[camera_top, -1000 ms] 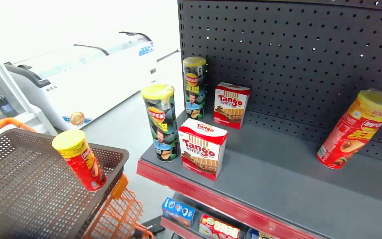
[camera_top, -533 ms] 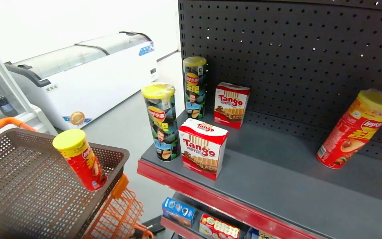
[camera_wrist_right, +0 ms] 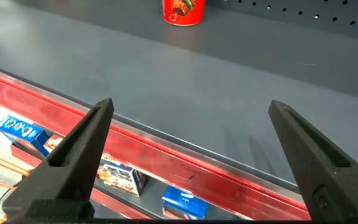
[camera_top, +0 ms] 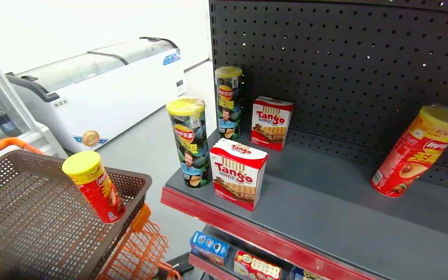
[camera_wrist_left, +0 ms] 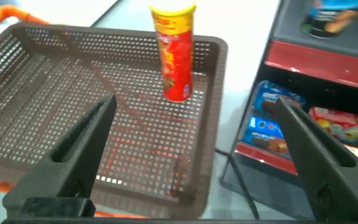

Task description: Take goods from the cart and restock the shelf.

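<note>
A red chip can with a yellow lid (camera_top: 93, 187) stands upright in the far right corner of the cart's brown perforated basket (camera_top: 25, 221). In the left wrist view the same can (camera_wrist_left: 176, 53) is ahead of my left gripper (camera_wrist_left: 194, 155), which hangs open above the basket (camera_wrist_left: 55, 87) with nothing between its fingers. My right gripper (camera_wrist_right: 191, 162) is open over the front edge of the grey shelf (camera_wrist_right: 229, 81). Another red can (camera_top: 418, 151) stands in front of the pegboard at the shelf's right, and its base (camera_wrist_right: 182, 11) shows beyond the right gripper.
On the shelf's left stand two dark chip cans (camera_top: 189, 142) (camera_top: 228, 102) and two wafer boxes (camera_top: 237, 175) (camera_top: 270, 122). The shelf's middle (camera_top: 325, 202) is bare. A red lip (camera_top: 247, 233) edges it, with boxed goods (camera_top: 208, 247) on the shelf below. A white chest freezer (camera_top: 103, 89) stands behind.
</note>
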